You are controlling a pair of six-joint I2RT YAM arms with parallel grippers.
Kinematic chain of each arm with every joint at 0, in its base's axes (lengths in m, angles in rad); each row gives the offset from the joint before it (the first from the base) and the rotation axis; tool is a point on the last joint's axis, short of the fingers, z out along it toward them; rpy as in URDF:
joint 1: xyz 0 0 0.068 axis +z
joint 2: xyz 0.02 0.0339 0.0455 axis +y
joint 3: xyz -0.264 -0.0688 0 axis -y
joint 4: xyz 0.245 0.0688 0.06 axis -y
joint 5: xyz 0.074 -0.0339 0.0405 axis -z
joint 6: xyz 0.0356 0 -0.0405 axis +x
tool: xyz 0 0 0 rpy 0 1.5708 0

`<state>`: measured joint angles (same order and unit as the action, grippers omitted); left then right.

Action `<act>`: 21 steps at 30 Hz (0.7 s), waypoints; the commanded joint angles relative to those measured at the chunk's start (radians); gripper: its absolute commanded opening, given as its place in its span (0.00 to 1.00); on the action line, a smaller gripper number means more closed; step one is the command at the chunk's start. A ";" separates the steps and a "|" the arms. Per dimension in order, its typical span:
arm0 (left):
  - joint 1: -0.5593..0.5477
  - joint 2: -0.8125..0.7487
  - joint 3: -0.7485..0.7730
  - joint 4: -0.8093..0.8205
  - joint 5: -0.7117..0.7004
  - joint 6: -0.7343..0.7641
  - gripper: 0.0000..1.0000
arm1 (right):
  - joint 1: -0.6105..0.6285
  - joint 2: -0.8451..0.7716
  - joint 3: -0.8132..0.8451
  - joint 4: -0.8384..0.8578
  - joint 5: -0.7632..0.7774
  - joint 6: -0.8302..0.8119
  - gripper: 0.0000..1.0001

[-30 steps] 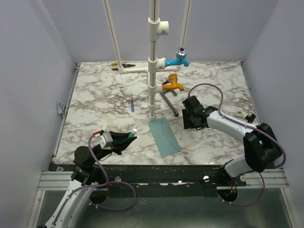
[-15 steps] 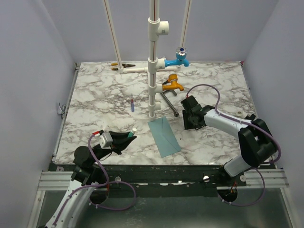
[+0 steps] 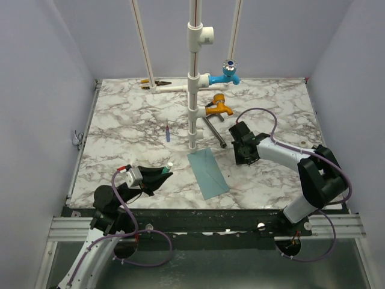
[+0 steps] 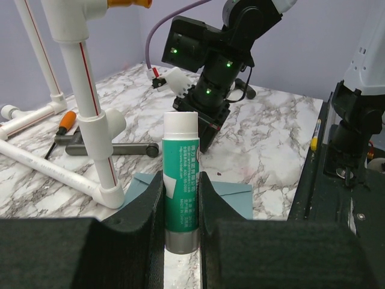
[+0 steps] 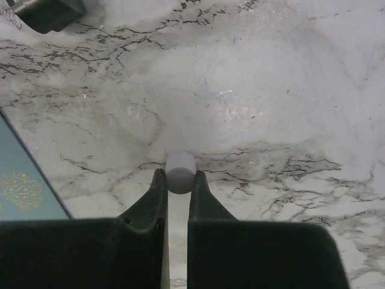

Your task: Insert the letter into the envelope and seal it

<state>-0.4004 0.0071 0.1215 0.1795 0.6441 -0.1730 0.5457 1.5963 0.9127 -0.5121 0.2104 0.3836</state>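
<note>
The teal-blue envelope lies flat near the table's front middle, and its corner with a gold tree print shows in the right wrist view. The letter is hidden from every view. My left gripper hovers left of the envelope, shut on an upright green glue stick with a white top. My right gripper is down at the marble to the envelope's right. Its fingertips are shut on a small white round cap that rests on the table.
A white PVC pipe stand rises just behind the envelope, carrying a blue valve and an orange valve. A grey metal bar lies by its foot. A blue pen lies to the left, and hand tools lie at the back edge.
My right gripper's jaws have closed onto the white cap, and that arm has shifted slightly. The left gripper, glue stick and envelope have not moved.
</note>
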 commanded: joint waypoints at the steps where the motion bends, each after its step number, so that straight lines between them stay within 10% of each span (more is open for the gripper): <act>1: 0.006 -0.131 -0.008 0.025 0.036 -0.005 0.00 | -0.007 0.000 0.019 0.003 -0.026 -0.014 0.00; 12: 0.005 -0.111 -0.011 0.023 0.169 -0.001 0.00 | 0.170 -0.304 0.146 -0.225 -0.485 -0.263 0.00; 21: -0.004 -0.037 -0.011 0.021 0.303 -0.039 0.00 | 0.332 -0.487 0.271 -0.080 -0.699 -0.237 0.00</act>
<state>-0.4004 0.0071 0.1215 0.1799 0.8494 -0.1883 0.8349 1.1492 1.0702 -0.7216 -0.3790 0.1783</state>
